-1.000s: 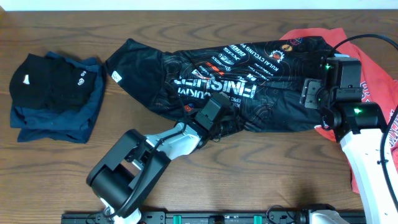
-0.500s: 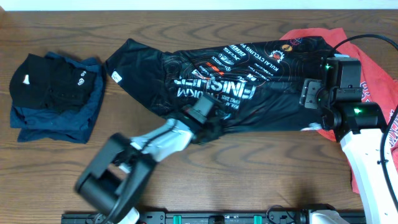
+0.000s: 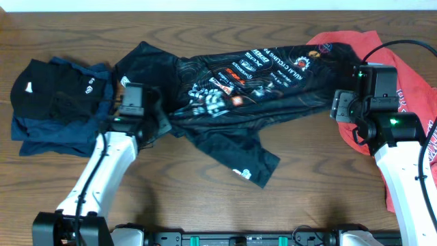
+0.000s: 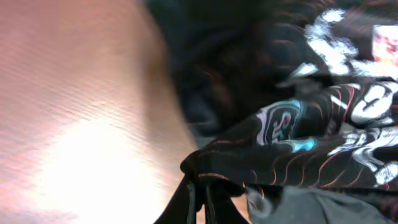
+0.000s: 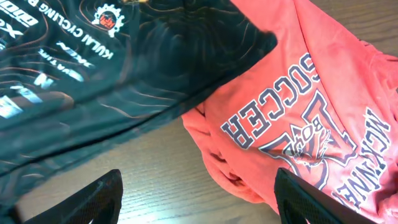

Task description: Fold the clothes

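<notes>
The black jersey point(image 3: 273, 75) looked limp and slippery, best taken by its edge. The left gripper point(image 4: 200, 198) fingers pinched that edge; the right gripper point(image 5: 199, 196) fingers stood apart.

Looks like a robot lab bench: bare wood-grain table point(image 3: 205, 24) with left arm point(image 3: 102, 171) and right arm point(image 3: 399, 178) rising from a black rail point(image 3: 273, 239) on its near edge, black cable point(image 3: 403, 41) looping by the right one, black jersey point(image 3: 287, 82) spread between them.
</notes>
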Controlling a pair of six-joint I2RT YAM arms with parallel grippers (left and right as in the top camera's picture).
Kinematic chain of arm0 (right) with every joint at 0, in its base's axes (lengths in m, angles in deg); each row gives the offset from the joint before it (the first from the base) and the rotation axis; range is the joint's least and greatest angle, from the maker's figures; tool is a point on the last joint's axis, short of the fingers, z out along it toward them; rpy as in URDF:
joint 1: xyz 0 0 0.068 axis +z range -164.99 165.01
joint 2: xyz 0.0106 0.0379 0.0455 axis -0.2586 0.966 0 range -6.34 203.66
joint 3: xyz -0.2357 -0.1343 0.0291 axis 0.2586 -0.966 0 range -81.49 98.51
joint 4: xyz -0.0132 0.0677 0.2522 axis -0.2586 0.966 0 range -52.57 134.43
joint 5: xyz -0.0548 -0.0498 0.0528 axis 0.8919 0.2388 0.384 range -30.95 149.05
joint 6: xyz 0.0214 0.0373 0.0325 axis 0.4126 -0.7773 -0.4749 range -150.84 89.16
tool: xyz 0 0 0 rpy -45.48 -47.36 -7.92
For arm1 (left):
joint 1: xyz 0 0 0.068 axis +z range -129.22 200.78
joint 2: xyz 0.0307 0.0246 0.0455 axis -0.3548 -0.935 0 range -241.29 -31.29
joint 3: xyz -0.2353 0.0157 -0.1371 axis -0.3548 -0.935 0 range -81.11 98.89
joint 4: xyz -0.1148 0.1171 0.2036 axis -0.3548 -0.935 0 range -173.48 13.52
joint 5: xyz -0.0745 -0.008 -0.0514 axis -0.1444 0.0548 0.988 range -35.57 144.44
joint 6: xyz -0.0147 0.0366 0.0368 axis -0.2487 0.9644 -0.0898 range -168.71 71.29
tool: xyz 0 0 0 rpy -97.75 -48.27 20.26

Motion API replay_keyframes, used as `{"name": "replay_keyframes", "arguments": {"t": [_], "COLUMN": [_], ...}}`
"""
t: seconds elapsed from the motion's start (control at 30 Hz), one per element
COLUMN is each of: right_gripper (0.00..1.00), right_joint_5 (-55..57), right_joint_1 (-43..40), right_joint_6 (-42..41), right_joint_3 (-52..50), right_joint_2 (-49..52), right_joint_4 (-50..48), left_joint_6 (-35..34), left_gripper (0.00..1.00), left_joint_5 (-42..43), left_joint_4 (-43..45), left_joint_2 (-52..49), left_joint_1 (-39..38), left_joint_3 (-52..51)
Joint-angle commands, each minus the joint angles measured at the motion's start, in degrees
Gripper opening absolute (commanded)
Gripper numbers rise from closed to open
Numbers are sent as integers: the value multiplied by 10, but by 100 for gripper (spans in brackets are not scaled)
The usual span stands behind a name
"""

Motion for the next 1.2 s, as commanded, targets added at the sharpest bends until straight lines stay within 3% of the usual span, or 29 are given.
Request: {"name": "replay_keyframes", "arguments": {"t": [0.0,0.17,0.2,0.23,0.27,0.3,0.33,0.47,0.67,0.83,1.0,1.17], "right_gripper": [76,73,72,72,72,72,72,72,72,72,72,72], "right_joint_5": [10,10,10,8,8,8,8,8,5,-5,-9,-9], "right_joint_1": [-12,-33,-39,-44,-50,-54,-57,-66,-66,-66,-66,-66], "right_joint_6": [-9,-37,-39,-39,-39,-38,-38,-38,-38,-38,-38,-38], "right_joint_3": [3,3,2,2,2,2,2,2,2,2,2,2], "right_joint_2": [-4,2,6,10,15,20,25,49,78,81,81,81], "right_joint_4": [11,40,42,43,43,43,43,42,40,40,43,43], "left_joint_6": [29,44,44,44,44,46,46,45,13,-73,-140,-158], "left_gripper": [6,6,13,41,77,93,100,98,98,100,92,90], "left_joint_5": [-22,-21,-21,-14,4,27,54,137,145,144,144,144], "left_joint_4": [-12,-1,4,5,4,-2,-13,-84,-148,-84,8,51], "left_joint_2": [-1,-1,-1,-1,-1,-1,-1,-1,-1,-1,-3,-25], "left_joint_1": [35,68,72,74,74,74,73,62,17,-42,-81,-92], "left_joint_3": [-1,-1,-1,-1,-1,-1,-1,-1,-8,-42,-86,-102]}}
